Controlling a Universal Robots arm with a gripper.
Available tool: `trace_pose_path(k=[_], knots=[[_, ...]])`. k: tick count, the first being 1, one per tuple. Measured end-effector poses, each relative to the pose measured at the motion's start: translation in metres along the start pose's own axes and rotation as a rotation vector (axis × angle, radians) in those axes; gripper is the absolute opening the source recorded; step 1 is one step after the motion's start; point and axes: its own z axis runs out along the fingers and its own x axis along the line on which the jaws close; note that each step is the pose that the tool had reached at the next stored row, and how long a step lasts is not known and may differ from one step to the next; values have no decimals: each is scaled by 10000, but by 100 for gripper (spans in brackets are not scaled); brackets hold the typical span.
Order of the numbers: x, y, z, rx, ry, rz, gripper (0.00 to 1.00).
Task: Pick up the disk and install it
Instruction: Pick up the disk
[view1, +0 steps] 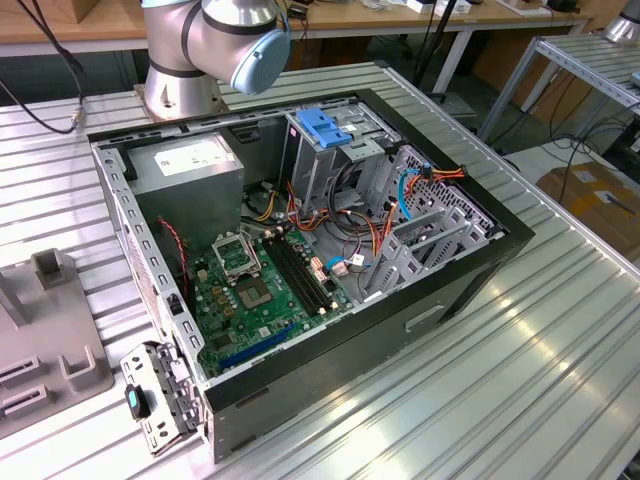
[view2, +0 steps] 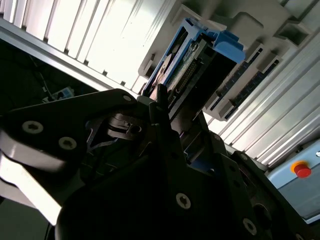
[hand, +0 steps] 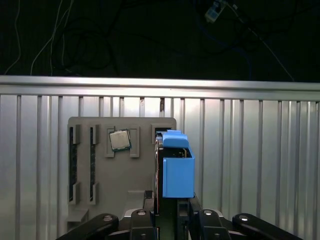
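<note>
Edgewise, disk (hand: 177, 172) held above grey holder (hand: 125, 175), chip (hand: 119, 140) in neighbouring pocket

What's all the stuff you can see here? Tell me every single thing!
disk: one, blue-framed, held in the gripper above the holder
holder: one, grey, on the table
chip: one, silver, lying in the holder
computer case: one, black, open, on the table
circuit board: one, green, inside the case
labelled box: one, grey, inside the case
clips: count unclear, blue, atop the metal cage
table: one, silver, ribbed, under everything
robot arm: one, grey with a light blue cap, behind the case
gripper: one, black, right at the disk
</note>
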Motion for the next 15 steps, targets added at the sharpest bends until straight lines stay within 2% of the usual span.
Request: trace_pose_path(k=[8, 15], knots=[[-1, 0, -51, -1, 0, 0, 35], [-1, 0, -69, 0, 0, 0, 35]])
